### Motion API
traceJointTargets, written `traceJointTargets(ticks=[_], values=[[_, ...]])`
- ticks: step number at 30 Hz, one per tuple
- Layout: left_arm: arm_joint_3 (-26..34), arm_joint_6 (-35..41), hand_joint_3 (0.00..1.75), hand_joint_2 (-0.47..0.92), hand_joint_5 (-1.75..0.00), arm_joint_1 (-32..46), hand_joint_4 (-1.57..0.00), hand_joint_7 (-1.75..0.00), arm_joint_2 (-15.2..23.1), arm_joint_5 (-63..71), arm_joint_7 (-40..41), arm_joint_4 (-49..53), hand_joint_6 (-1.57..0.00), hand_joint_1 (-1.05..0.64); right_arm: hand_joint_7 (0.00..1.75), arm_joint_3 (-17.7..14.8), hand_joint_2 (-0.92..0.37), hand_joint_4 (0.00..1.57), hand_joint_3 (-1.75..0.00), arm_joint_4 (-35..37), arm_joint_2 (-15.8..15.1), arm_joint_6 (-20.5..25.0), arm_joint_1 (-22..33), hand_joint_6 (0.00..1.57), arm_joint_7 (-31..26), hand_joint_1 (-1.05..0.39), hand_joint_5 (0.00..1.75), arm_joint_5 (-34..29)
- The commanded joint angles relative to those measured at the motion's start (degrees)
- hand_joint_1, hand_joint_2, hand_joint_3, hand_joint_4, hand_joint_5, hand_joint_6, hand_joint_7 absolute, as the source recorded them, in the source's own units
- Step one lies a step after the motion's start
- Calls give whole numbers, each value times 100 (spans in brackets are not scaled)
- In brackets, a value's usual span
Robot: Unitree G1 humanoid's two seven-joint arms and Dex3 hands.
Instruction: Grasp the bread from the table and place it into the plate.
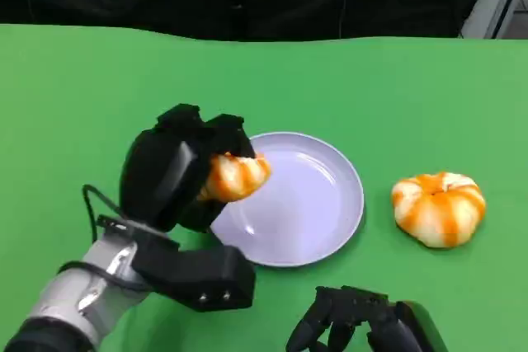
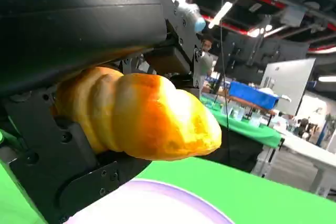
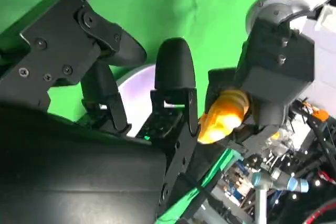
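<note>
A: Left hand [image 1: 177,172], fingers clamped on the bread [image 1: 235,176], carried above the near-left rim of the plate [image 1: 334,228].

B: Why there? Release from the rim would likely tip it off; the plate's centre seems the aim.

A: Right hand [image 1: 351,319], just short of the plate, fingers apart, holding nothing. Second bun [image 1: 439,208] lies right of the plate, apart.

Head view, I see the right hand [image 1: 363,323] cut off by the bottom edge, its grip unreadable | the left hand [image 1: 177,175] hides the left half of the bread [image 1: 238,176] | the plate [image 1: 318,204] rim's left side covered by hand and bread | background people in left wrist view too blurred to tell.
</note>
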Motion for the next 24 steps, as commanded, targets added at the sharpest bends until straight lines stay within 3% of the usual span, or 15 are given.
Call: traceJointTargets(ticks=[1,4,6,7,9,12,18,24], values=[[-185,169,139,26,-175,-171,-89,-137,-170,10,-104,255,-89,-10,107,-93,-29,81,-126,-74,-110,-14,60,89,-45,-11,146,94],[-315,303,75,59,-132,-175,-66,-75,-267,-270,-1047,236,-75,-17,106,-202,-28,82,-127,17,-236,-180,87,89,-86,-10,146,193],[-378,475,30,83,-69,-141,-32,-24,-245,-419,-1782,94,-50,-28,106,-248,-28,83,-127,60,-287,-265,111,90,-86,-9,147,281],[-420,671,21,87,-58,-109,-26,-15,-220,-441,-2185,-49,-45,-30,106,-263,-28,83,-127,52,-299,-266,134,90,-62,-8,147,335],[-495,1085,21,91,-31,-23,-5,-3,-167,-393,-2802,-382,-21,-52,106,-287,-27,82,-126,-2,-303,-228,187,91,-20,-7,146,405],[-574,1718,30,92,-5,130,0,-1,-47,-304,-3633,-961,-6,-70,106,-300,-28,82,-126,-24,-297,-224,223,91,5,-6,145,450],[-652,2564,39,92,0,390,0,0,253,-114,-4596,-1808,0,-83,107,-236,-29,81,-126,26,-244,-274,214,90,-21,-6,145,437],[-514,2787,45,92,0,759,0,0,528,-203,-4934,-2637,0,-87,107,-187,-31,82,-123,-28,-196,-200,239,90,-123,-9,148,216]])
